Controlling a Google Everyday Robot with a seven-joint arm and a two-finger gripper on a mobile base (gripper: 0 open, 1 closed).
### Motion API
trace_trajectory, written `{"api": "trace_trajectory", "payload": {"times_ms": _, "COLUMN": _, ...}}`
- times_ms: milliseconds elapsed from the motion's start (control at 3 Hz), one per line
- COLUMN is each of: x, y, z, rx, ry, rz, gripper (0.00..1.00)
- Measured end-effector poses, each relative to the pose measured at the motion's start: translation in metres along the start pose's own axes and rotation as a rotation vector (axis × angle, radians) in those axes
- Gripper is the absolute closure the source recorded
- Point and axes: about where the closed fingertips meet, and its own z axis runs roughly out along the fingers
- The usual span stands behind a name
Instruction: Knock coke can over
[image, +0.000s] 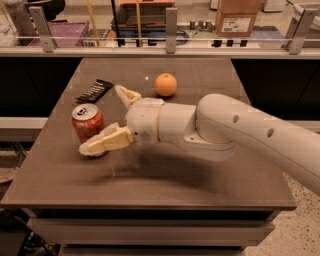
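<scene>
The coke can (87, 124) is an orange-red can with a silver top, standing upright at the left of the brown table (210, 170). My gripper (111, 116) is open, reaching in from the right on a white arm. The near finger (105, 141) lies in front of the can's base and covers its lower part. The far finger (127, 96) sticks up behind and to the right of the can. The can stands at the mouth of the fingers, close to the near one.
A round orange fruit (165, 84) sits behind the gripper at the table's middle rear. A flat black snack bar wrapper (94, 90) lies at the rear left. A rail with posts (171, 30) runs behind the table. The table's left edge is close to the can.
</scene>
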Motion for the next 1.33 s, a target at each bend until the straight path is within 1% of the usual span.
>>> {"api": "trace_trajectory", "payload": {"times_ms": 333, "x": 0.0030, "y": 0.0142, "z": 0.0143, "rx": 0.011, "ry": -0.029, "rz": 0.010, "gripper": 0.00}}
{"api": "trace_trajectory", "payload": {"times_ms": 667, "x": -0.0010, "y": 0.0181, "z": 0.0182, "rx": 0.004, "ry": -0.033, "rz": 0.003, "gripper": 0.18}}
{"api": "trace_trajectory", "payload": {"times_ms": 1333, "x": -0.0036, "y": 0.0213, "z": 0.0208, "rx": -0.002, "ry": -0.034, "rz": -0.002, "gripper": 0.64}}
